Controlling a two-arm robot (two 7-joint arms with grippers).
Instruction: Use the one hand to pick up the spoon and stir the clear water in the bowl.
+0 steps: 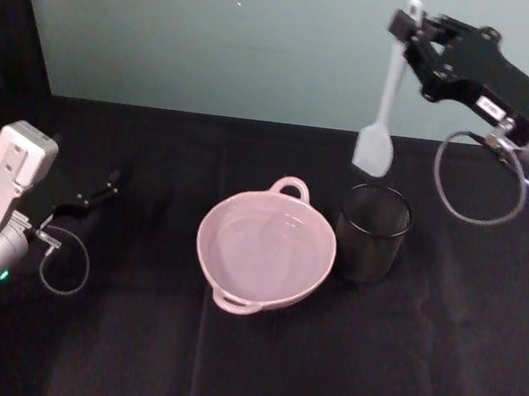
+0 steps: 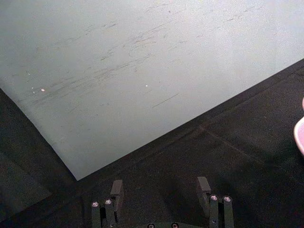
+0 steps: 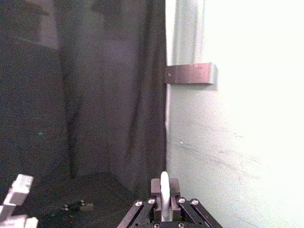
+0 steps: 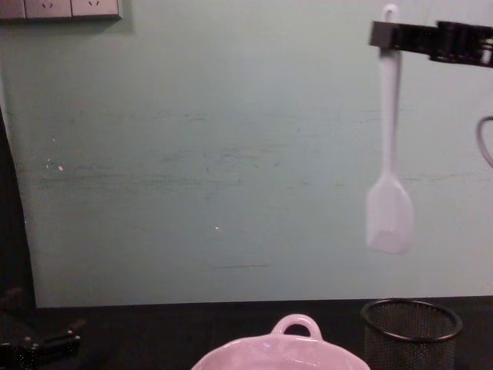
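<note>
Pick-up done: right gripper [image 1: 413,29], upper right of head view, jaws clenched on handle top of white spoon [image 1: 385,107]. Spoon hangs head down above black mesh cup [image 1: 371,233], not over pink bowl [image 1: 266,247] at centre. Stirring done; putting spoon into cup left. Left gripper [image 1: 105,186] parked at left above table [image 1: 134,355], jaws released.

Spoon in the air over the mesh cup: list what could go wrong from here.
1. The right gripper pinches the spoon only near its handle end, so the long paddle may swing or slip.
2. The paddle hangs above the black mesh cup, beside the bowl; lowering it off-centre would miss the cup.
</note>
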